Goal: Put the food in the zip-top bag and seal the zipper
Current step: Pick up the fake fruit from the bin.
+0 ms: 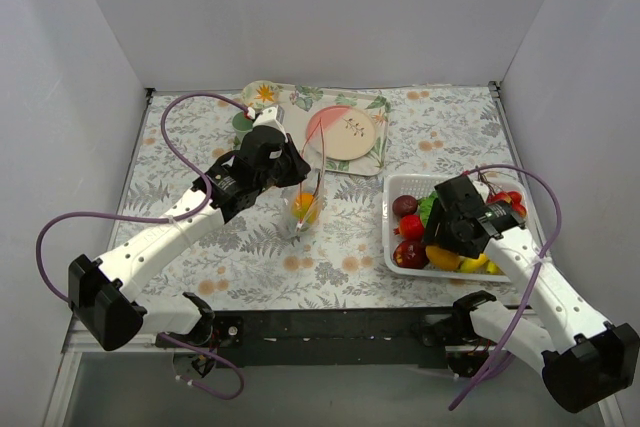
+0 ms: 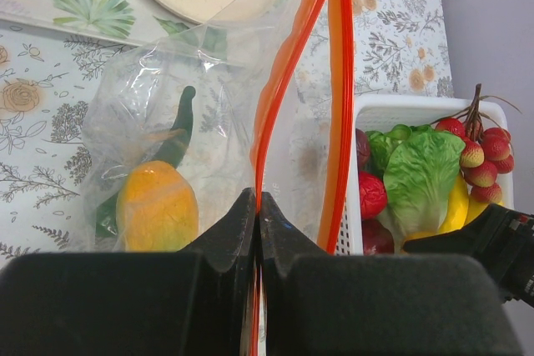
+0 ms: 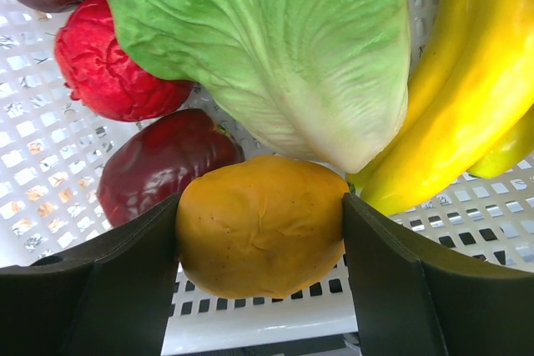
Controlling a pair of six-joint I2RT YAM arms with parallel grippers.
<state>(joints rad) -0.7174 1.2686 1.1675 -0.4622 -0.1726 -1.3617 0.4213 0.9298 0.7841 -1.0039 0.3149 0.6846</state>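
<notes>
right arm's fingers [image 3: 100, 289]: closed onto an orange-yellow rounded toy fruit [image 3: 260, 235]. Both pads press its sides, so it looks gripped to me.
fruit's long axis: runs finger to finger, so it fills the gap.
where it sits: low at the near edge of the white slotted plastic basket [image 1: 392, 247], just beside a dark red toy fruit [image 3: 163, 168], under the green plastic lettuce leaf [image 3: 275, 47] and the yellow toy bananas [image 3: 467, 122].
left arm's fingers [image 2: 221, 243]: pinched shut on one lip of the clear floppy zip-top bag [image 2: 167, 106], right on the thin red-orange zipper strip [image 2: 284, 81].
bag: stands on the bench left of the basket, well apart, with a second orange toy fruit [image 2: 156, 206] inside.
mouth: the free lip bows toward the basket, so there's a gap.
what matters: the bag lies left of the basket, so I'd guess lift, carry left, drop in.
</notes>
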